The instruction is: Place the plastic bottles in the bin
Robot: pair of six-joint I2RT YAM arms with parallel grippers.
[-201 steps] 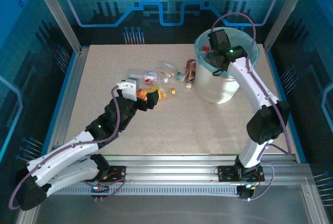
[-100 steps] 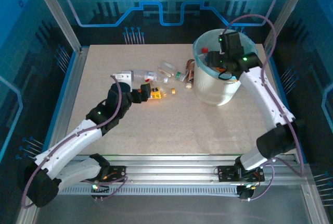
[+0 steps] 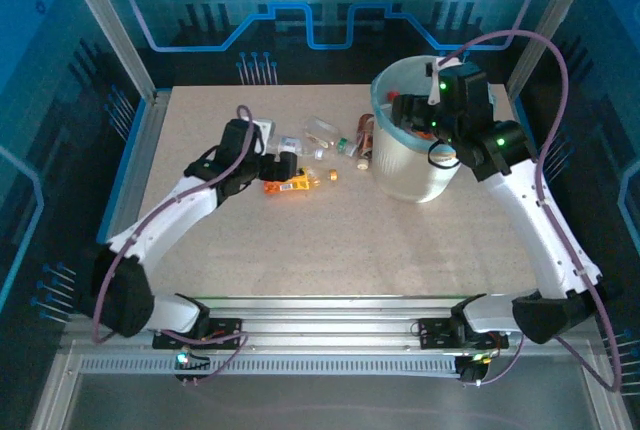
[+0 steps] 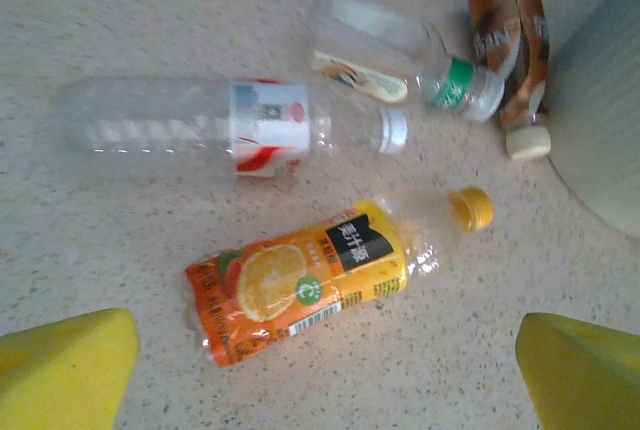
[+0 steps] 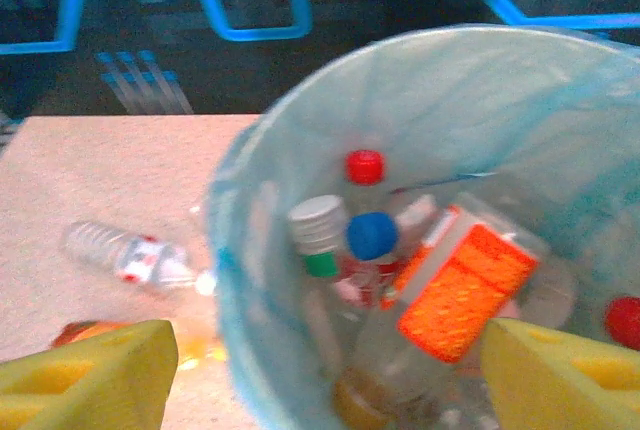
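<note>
Several plastic bottles lie on the table left of the bin [image 3: 412, 165]. An orange-labelled one [image 4: 310, 285] with a yellow cap lies nearest. Behind it are a clear bottle with a red and white label [image 4: 230, 130], a green-capped one [image 4: 390, 50] and a brown one [image 4: 510, 40]. My left gripper [image 4: 325, 380] hovers open well above the orange bottle [image 3: 288, 187], its yellow fingertips [image 4: 60, 370] wide apart and holding nothing. My right gripper [image 5: 320, 380] stands open above the bin's blue-lined rim [image 5: 300, 100]. Several bottles rest inside the bin, among them an orange-labelled one [image 5: 465, 290].
The bin wall [image 4: 600, 100] stands close to the right of the brown bottle. Metal rails frame the table's left side [image 3: 130, 170] and front [image 3: 330, 305]. Bare tabletop [image 3: 330, 240] stretches in front of the bottles.
The left arm has lowered its gripper and turned its wrist. The right gripper has opened wider over the bin and its arm has shifted right.
</note>
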